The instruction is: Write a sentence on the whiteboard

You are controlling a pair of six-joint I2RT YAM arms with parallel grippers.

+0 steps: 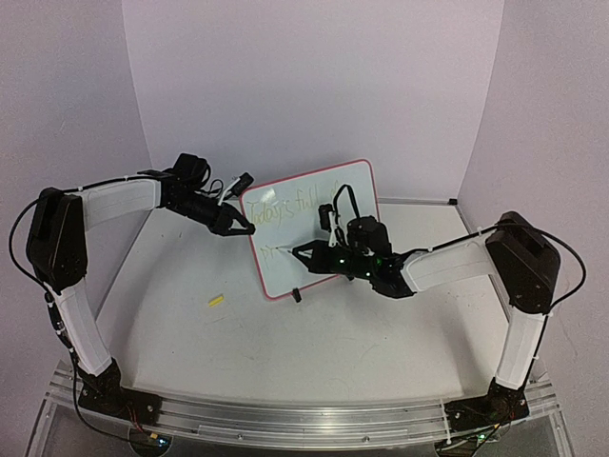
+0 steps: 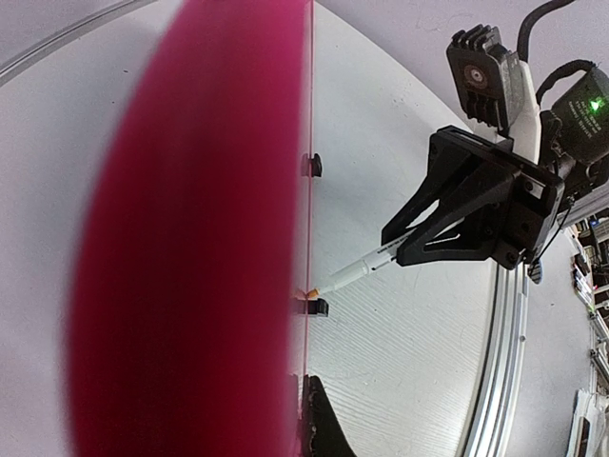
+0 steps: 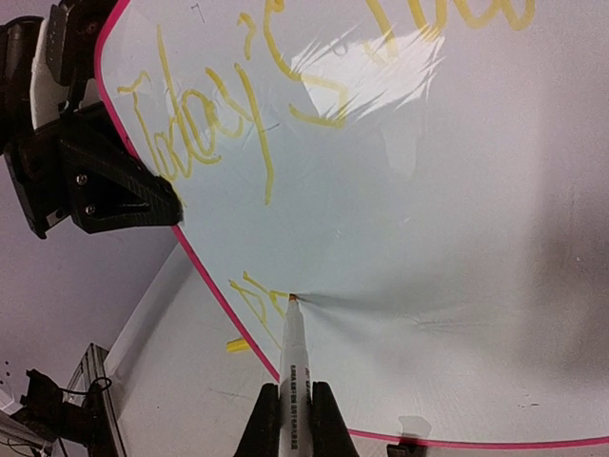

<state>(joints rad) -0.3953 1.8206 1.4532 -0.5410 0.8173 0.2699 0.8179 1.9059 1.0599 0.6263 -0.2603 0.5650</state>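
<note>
- We see the whiteboard (image 1: 362,186) standing tilted near the middle of the table (image 1: 190,333), its face turned towards the right arm.
- The left gripper (image 1: 245,228) is clenched on the board's left edge, partway down the red frame; in the left wrist view that frame fills the near field as a blurred red band.
- The right gripper (image 2: 398,248) is closed around a white marker (image 3: 293,357), which points away from the fingers at the board.
- The marker's tip touches the board's lower left area, just inside the frame.
- The sentence (image 3: 200,124) is in yellow cursive: we read "Today's" in the upper line, with more letters running to the right that we cannot make out.
- Beside the marker tip lie only a few yellow strokes of a second line.
- Two black clip feet (image 2: 314,166) sit along the board's bottom edge.
- A small yellow piece (image 1: 216,301) lies on the table, left of the board and apart from it.
</note>
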